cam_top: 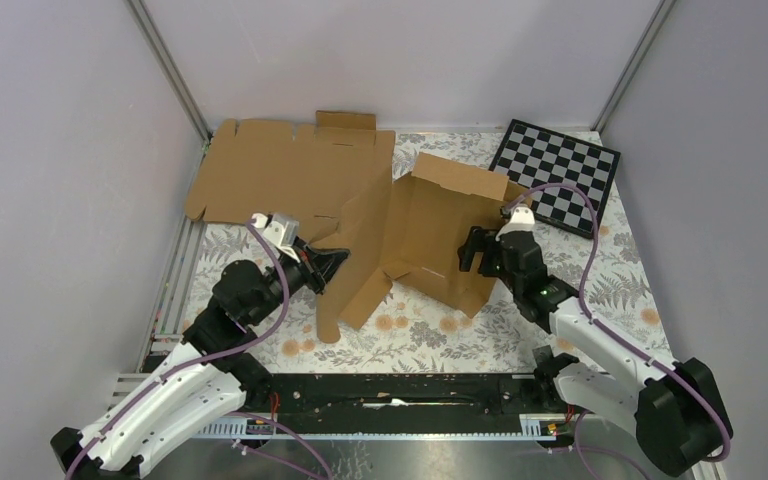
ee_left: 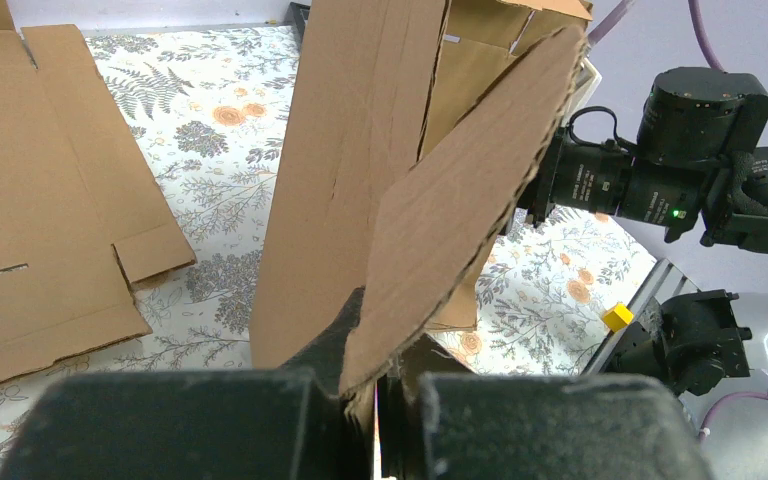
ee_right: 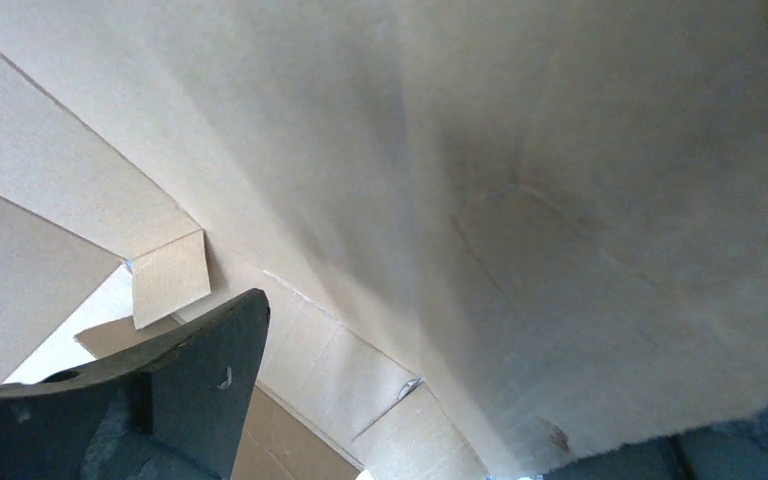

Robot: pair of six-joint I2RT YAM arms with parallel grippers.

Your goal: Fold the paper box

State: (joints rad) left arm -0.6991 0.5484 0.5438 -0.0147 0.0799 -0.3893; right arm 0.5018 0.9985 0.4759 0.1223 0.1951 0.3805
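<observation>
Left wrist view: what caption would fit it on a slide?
Left gripper shut on a raised flap of the partly folded paper box.

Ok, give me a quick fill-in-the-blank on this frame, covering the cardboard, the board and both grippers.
1. The left gripper is ___ on a flap of the paper box.
2. The right gripper has its jaws ___ at the paper box's right side.
3. The checkerboard lies at the far ___ corner of the table.
4. The flat cardboard sheet lies to the paper box's ___.
Missing words: shut; open; right; left.
</observation>
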